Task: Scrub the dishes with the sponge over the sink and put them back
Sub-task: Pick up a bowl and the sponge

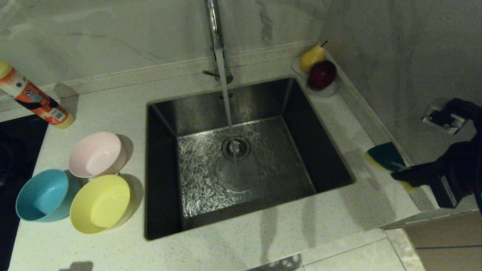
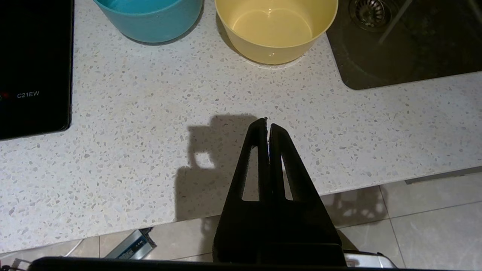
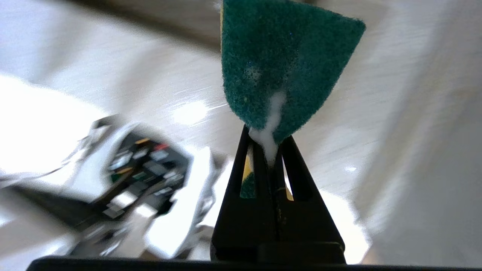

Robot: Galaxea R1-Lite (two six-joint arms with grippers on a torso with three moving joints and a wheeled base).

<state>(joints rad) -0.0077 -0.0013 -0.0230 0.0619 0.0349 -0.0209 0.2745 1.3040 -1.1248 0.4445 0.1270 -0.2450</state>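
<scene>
Right end effector [image 3: 268, 150] is clamped tight on the sponge [image 3: 282, 67], green side showing, held up off the table [image 1: 339, 124] just right of the sink [image 1: 241, 158]. Left end effector [image 2: 267, 126] hangs closed and empty near the yellow bowl [image 2: 276, 28] and blue bowl [image 2: 150, 17].

Right gripper [image 1: 399, 176] pinches the sponge [image 1: 385, 157] above the counter [image 1: 339, 210], right of the sink [image 1: 162, 169].
</scene>
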